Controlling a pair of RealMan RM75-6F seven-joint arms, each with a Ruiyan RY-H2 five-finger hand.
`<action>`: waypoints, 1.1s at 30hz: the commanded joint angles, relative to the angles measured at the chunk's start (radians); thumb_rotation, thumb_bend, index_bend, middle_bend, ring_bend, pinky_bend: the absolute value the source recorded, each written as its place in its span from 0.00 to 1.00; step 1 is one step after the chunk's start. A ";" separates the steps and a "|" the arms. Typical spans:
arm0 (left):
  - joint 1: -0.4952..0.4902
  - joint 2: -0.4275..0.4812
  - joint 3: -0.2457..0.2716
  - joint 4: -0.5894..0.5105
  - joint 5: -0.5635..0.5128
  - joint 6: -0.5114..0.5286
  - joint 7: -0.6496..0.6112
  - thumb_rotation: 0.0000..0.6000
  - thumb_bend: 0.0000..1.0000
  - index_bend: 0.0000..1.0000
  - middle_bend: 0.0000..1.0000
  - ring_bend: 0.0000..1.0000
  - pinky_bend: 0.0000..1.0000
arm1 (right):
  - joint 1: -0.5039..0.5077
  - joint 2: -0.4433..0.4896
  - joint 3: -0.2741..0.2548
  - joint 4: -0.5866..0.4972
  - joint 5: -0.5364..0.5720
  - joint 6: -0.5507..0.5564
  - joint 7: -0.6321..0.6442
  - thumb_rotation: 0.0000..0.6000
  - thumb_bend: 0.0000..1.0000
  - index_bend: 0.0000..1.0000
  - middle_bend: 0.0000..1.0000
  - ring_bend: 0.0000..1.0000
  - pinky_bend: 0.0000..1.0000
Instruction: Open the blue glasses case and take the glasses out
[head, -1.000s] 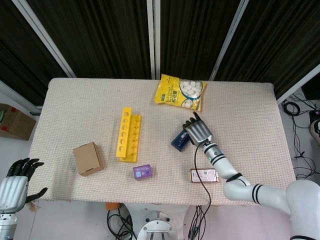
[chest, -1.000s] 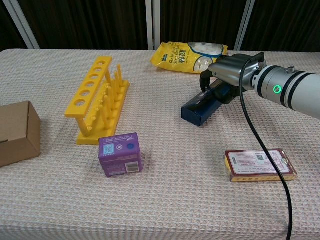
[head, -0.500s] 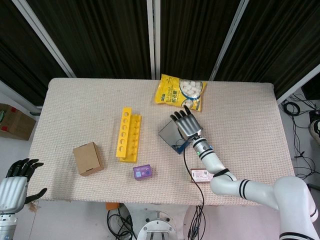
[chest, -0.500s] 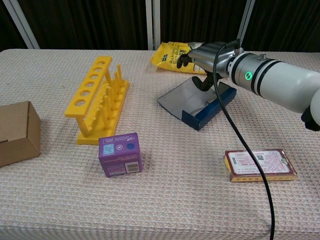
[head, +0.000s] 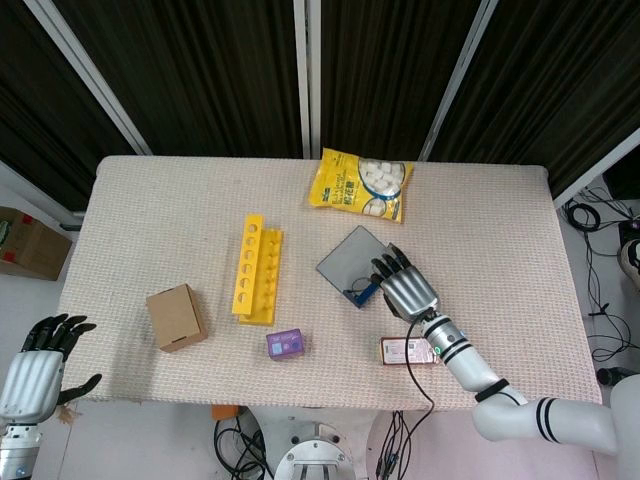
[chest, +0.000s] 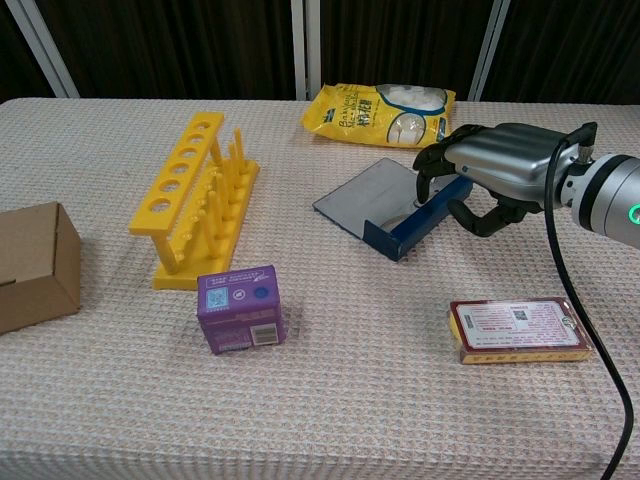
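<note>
The table (chest: 120, 400) has a beige cloth with a small waffle pattern. On it the case (chest: 405, 225) is dark blue, and its open lid (chest: 365, 195) is grey inside. Behind the case, the bag (chest: 380, 110) is yellow with white pieces showing. Left of the case, the rack (chest: 195, 195) is bright yellow, the small box (chest: 240, 307) is purple, and the carton (chest: 35, 265) is brown. Right of the case, the right hand (chest: 490, 175) is silver with black fingers (chest: 432, 160), and the flat box (chest: 518, 328) is red and cream. The left hand (head: 35, 365) is also silver and black.

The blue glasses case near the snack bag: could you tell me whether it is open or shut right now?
Open: the blue glasses case has its grey lid folded back flat on the table.
</note>
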 joint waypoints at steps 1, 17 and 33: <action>0.001 -0.001 0.001 0.001 0.000 0.002 0.000 1.00 0.09 0.27 0.20 0.12 0.14 | -0.010 -0.018 -0.008 0.024 -0.027 -0.002 0.026 1.00 0.63 0.35 0.13 0.05 0.02; 0.011 -0.010 0.006 0.021 -0.011 0.004 -0.024 1.00 0.09 0.28 0.20 0.12 0.14 | -0.026 -0.063 -0.029 0.080 -0.112 -0.012 0.053 1.00 0.63 0.36 0.14 0.05 0.01; -0.004 -0.014 0.007 0.009 0.013 -0.002 -0.010 1.00 0.09 0.28 0.20 0.12 0.14 | -0.126 0.054 0.006 0.195 0.023 0.012 0.059 1.00 0.63 0.39 0.14 0.05 0.01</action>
